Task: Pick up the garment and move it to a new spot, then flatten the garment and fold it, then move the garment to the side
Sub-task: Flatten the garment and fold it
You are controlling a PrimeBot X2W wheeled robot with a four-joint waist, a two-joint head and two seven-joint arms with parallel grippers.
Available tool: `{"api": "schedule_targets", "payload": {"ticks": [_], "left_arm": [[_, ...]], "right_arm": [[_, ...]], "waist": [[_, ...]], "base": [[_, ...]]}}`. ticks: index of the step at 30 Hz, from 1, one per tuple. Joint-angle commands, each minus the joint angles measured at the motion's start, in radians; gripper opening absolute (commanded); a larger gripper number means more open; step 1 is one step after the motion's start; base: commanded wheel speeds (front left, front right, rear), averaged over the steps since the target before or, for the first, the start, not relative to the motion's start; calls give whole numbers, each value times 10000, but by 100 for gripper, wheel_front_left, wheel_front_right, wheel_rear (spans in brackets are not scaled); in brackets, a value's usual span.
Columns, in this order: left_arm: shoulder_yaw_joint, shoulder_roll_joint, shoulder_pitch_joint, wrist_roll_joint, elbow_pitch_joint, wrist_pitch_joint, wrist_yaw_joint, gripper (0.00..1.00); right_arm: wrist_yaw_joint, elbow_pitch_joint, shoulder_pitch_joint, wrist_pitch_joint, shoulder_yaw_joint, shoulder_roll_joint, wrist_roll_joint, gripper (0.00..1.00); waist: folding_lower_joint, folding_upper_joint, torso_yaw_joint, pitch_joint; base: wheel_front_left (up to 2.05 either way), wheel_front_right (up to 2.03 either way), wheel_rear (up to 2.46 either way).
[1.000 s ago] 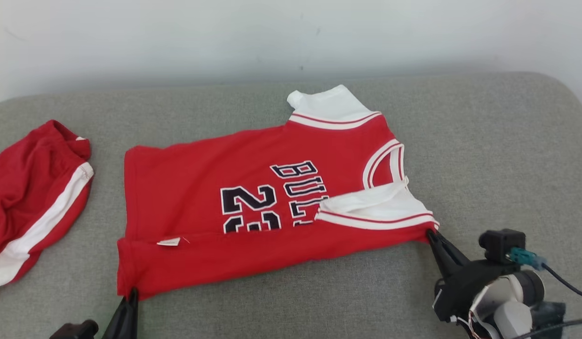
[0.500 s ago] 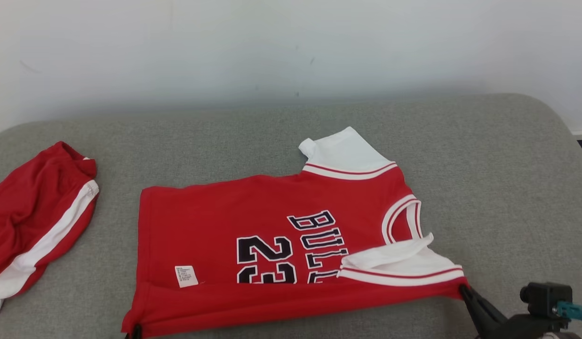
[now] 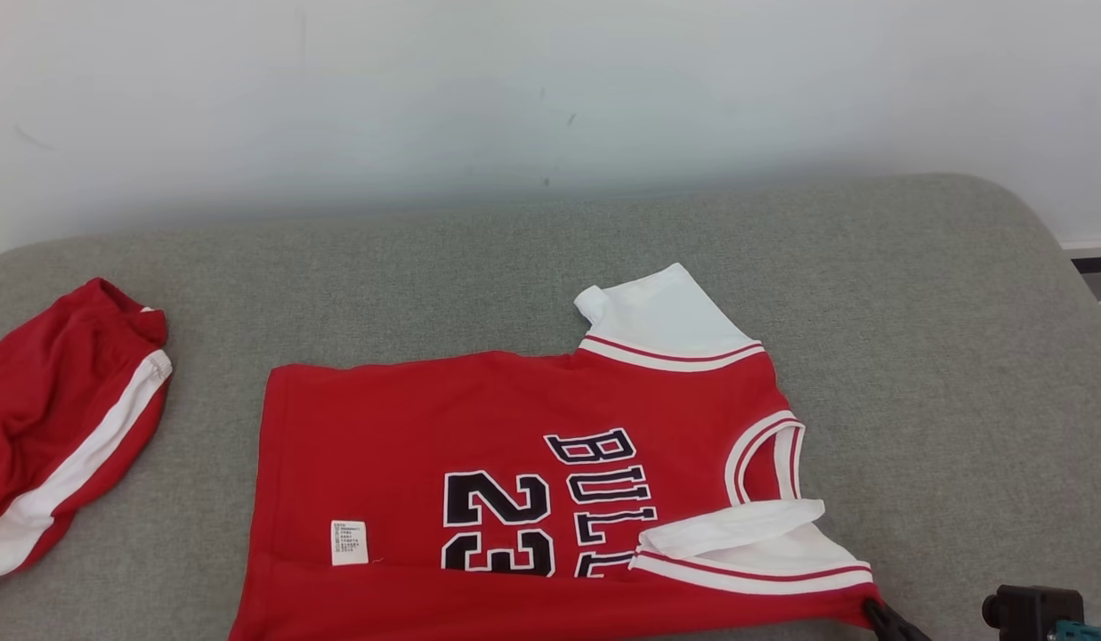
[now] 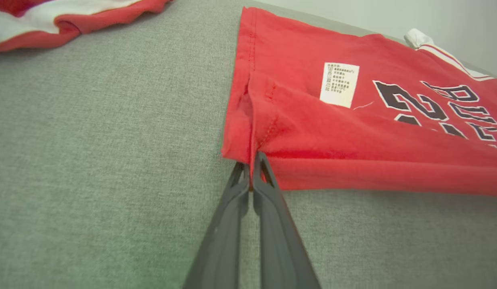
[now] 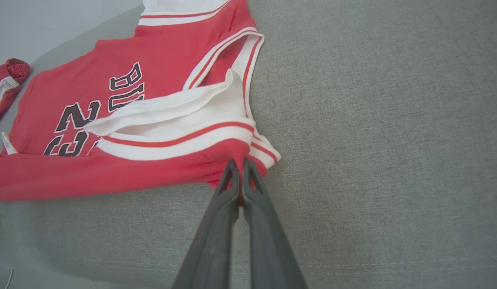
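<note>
The garment [image 3: 514, 481] is a red jersey with white sleeves and dark "BULLS 23" lettering, lying sideways on the grey cushion [image 3: 959, 356], its near long edge folded over. In the left wrist view my left gripper [image 4: 252, 158] is shut on the garment [image 4: 352, 132] at its near hem corner. In the right wrist view my right gripper [image 5: 238, 164] is shut on the garment [image 5: 123, 120] at the near sleeve corner. The tip of the right gripper [image 3: 875, 612] also peeks in at the bottom right of the head view.
Red shorts with a white stripe [image 3: 60, 427] lie at the cushion's left end, also seen at the top left of the left wrist view [image 4: 63, 16]. A pale wall [image 3: 550, 89] rises behind the cushion. Bare cushion stretches to the right of the jersey.
The head view has tilted up, so the jersey and right gripper sit lower in it and the left gripper is out of it. The folded near edge has been drawn toward me, showing more lettering and the label. Both grips have held.
</note>
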Motion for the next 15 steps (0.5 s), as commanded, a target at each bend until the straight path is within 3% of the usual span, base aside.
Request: {"api": "schedule_targets", "payload": {"ticks": [1,2,3,4,5,6,15], "left_arm": [[23,45,61,-89,81,-25,57,0],[5,29,14,-128,131,-19,49,0],[-42,16,-3,-135,208,39,51,7],[-68,4,-27,-123,254,36,65,16],[-74,-3,-56,-107,274,9,89,46],[-77,-8,-64,-96,300,-22,93,98],[7,-44,99,-11,11,-266,252,100]], "right_arm": [[-11,60,-50,-100,-83,32,13,3],[-13,145,-72,-135,-67,49,1,34],[-11,194,-113,-197,-17,-2,-106,67],[-11,235,-167,-307,-10,19,-116,92],[-11,312,-194,-395,-38,89,-94,100],[-11,369,-231,-512,-38,113,-113,100],[-11,918,-735,-2178,254,-31,-458,100]], "waist": [[1,0,18,0],[1,0,39,-7],[1,0,58,-18],[1,0,75,-32],[1,0,89,-47],[1,0,101,-61],[1,0,305,-245]], "base": [[0,0,0],[0,0,0],[0,0,0],[0,0,0],[0,0,0],[0,0,0],[0,0,0]]}}
